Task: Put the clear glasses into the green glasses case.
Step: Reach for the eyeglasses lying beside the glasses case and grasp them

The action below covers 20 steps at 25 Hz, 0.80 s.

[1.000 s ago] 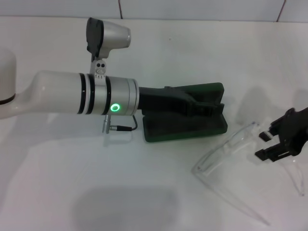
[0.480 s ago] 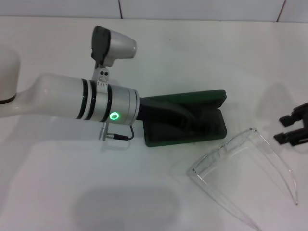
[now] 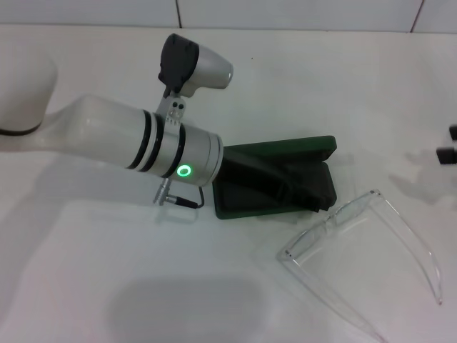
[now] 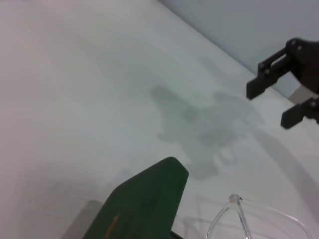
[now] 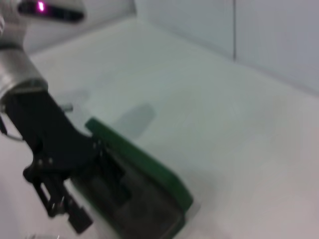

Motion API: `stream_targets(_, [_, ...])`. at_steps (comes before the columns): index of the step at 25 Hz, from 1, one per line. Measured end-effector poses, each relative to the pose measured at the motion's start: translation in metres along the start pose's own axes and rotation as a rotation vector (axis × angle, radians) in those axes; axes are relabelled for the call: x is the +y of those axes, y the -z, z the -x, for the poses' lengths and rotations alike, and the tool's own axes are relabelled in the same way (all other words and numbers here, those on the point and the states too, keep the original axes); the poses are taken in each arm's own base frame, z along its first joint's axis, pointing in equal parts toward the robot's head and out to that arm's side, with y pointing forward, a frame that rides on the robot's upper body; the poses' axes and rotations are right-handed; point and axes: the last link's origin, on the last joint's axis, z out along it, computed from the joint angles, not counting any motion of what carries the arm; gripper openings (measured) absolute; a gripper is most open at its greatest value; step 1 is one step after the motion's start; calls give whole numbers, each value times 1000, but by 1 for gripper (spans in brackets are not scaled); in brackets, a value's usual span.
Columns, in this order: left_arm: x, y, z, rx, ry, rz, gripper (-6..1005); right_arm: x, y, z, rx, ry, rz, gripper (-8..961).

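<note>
Left hand (image 5: 62, 204) over open green glasses case (image 3: 275, 187), grip unclear; clear glasses (image 3: 360, 250) beside.

We read this as a lab or robot test bench. The work surface is a plain white tabletop (image 3: 300, 86), bare of any household clutter. Along its far edge runs a wall of pale panels (image 3: 300, 13) with thin dark seams. A white robot arm (image 3: 136, 143) with a lit green status ring (image 3: 185, 171) reaches over the tabletop.
</note>
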Motion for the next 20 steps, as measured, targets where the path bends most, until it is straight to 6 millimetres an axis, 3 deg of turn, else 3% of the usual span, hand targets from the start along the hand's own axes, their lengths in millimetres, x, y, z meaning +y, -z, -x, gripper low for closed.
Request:
stream_targets(10, [5, 3, -2, -52, 4, -46, 773, 3, 20, -19, -389, 58, -89, 555])
stream_targets(15, [19, 17, -4, -1, -28, -11, 772, -4, 15, -13, -434, 53, -111, 555])
stream_targets(20, [29, 19, -3, -15, -41, -48, 772, -6, 8, -5, -443, 57, -94, 555])
